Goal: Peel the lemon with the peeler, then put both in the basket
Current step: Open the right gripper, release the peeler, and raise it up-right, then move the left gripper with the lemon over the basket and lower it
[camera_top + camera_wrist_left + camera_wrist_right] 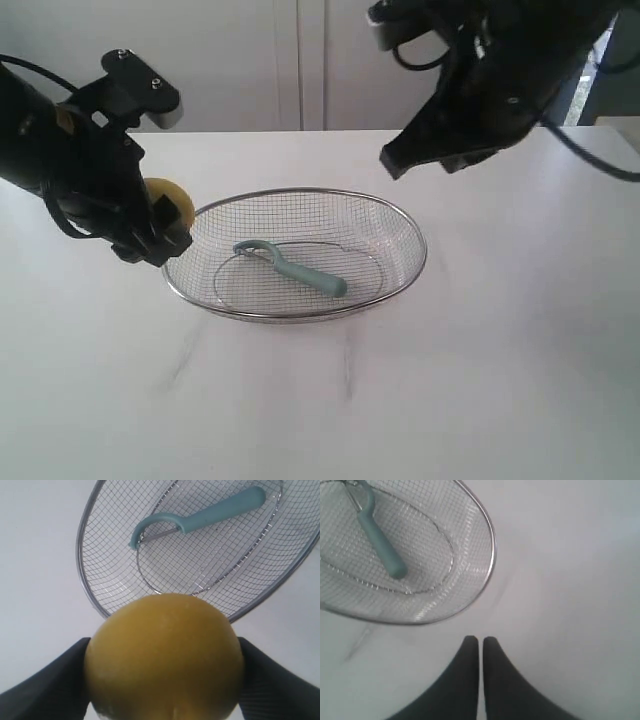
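Mostly white table point(500, 390), mesh basket point(398, 235) (pale wall point(240, 60))

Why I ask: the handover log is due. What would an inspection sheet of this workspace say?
Surface: white table, with faint grey streaks.
Job's things: wire basket stands on the table. The peeler lies inside it. The lemon is gripped by the left gripper just outside the basket's rim.
Clutter: nothing seen.
Grippers: the left gripper's jaws are shut on the lemon. The right gripper has its jaws shut and empty, over bare table beside the basket.
Cables: black cables run along both arms.
Surroundings: pale panelled wall behind the table.
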